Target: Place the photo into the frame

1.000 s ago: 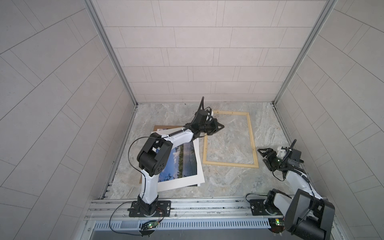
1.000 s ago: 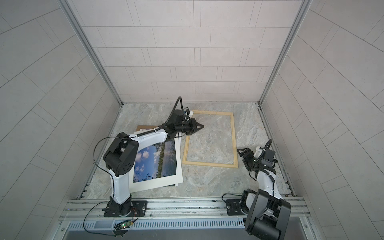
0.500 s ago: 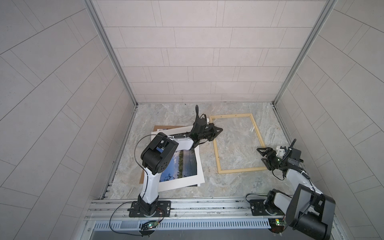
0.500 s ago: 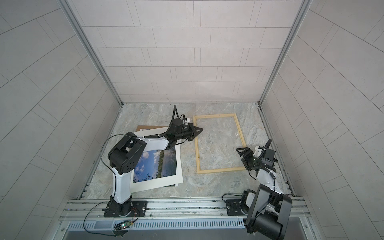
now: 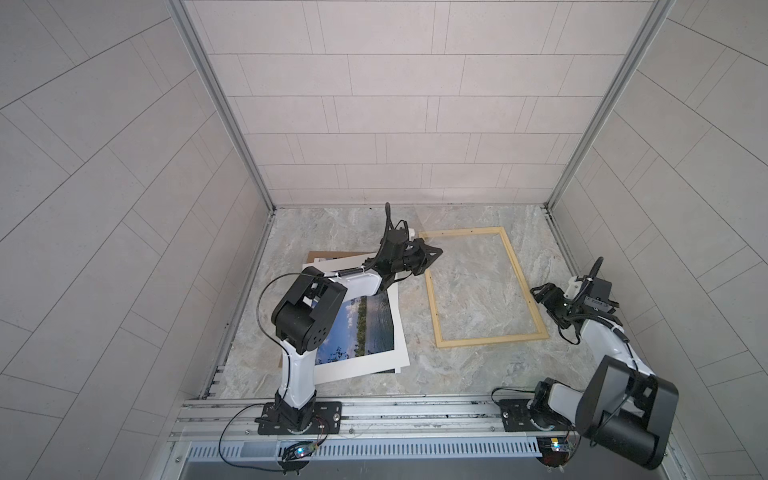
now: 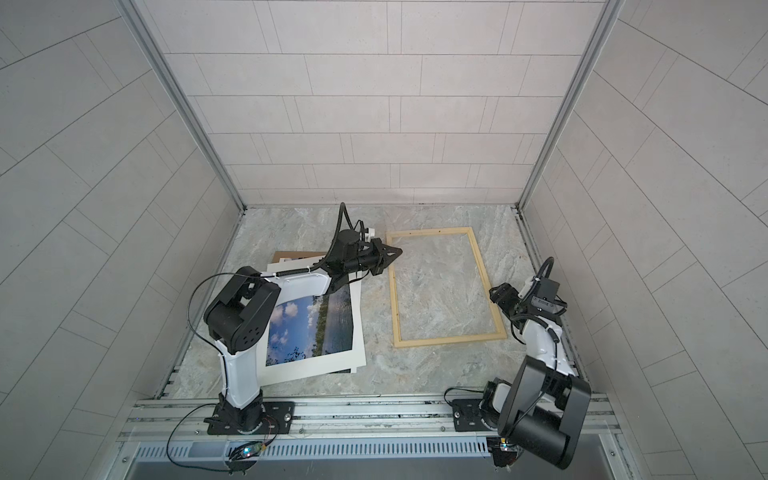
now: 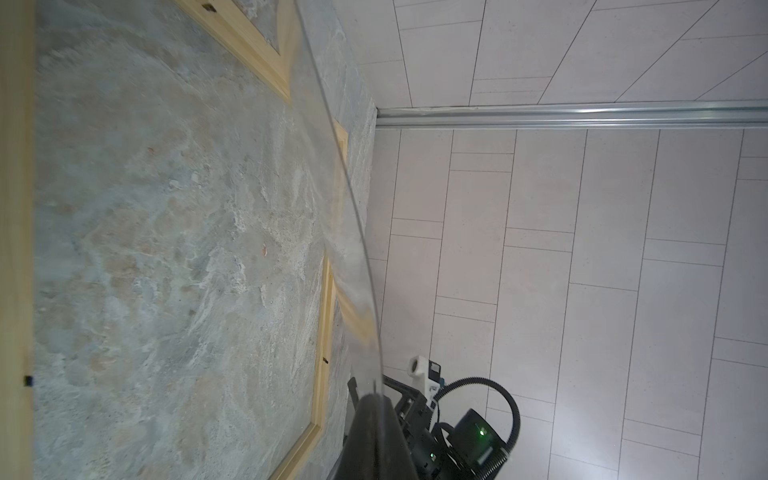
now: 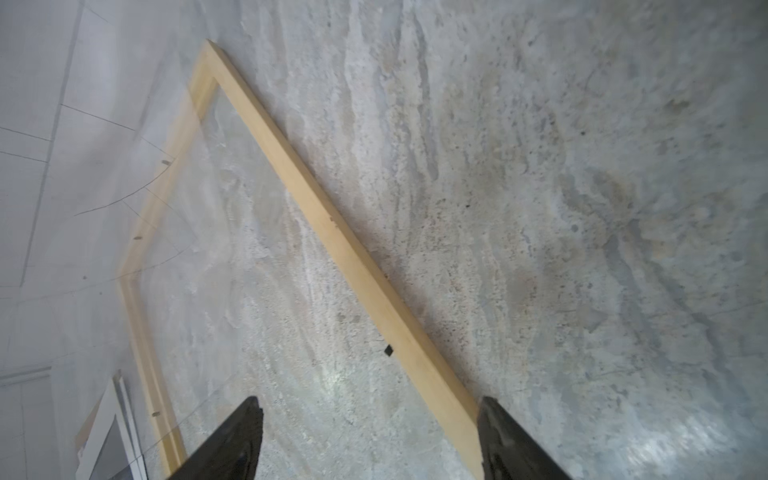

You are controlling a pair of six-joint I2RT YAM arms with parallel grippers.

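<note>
Photo (image 5: pixel 365 328): lying by table's (image 5: pixel 457 374) left edge; likely light, floppy, crease-prone; white margin offering the grip.
Left tool (image 5: pixel 437 252): clamping bowed clear sheet (image 7: pixel 357 270).
Right tool (image 5: pixel 540 291): gaping beside frame (image 5: pixel 490 338).

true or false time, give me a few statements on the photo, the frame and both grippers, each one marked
1. The photo lies inside the frame. False: it lies on the table beside the frame, outside it.
2. The right gripper has its jaws open. True.
3. The left gripper is open and empty. False: it is shut on the edge of a clear sheet, as the left wrist view shows.
4. The photo lies picture side up. True.
5. The brown board lies on top of the photo. False: it lies under the photo, with only a far strip showing.
</note>
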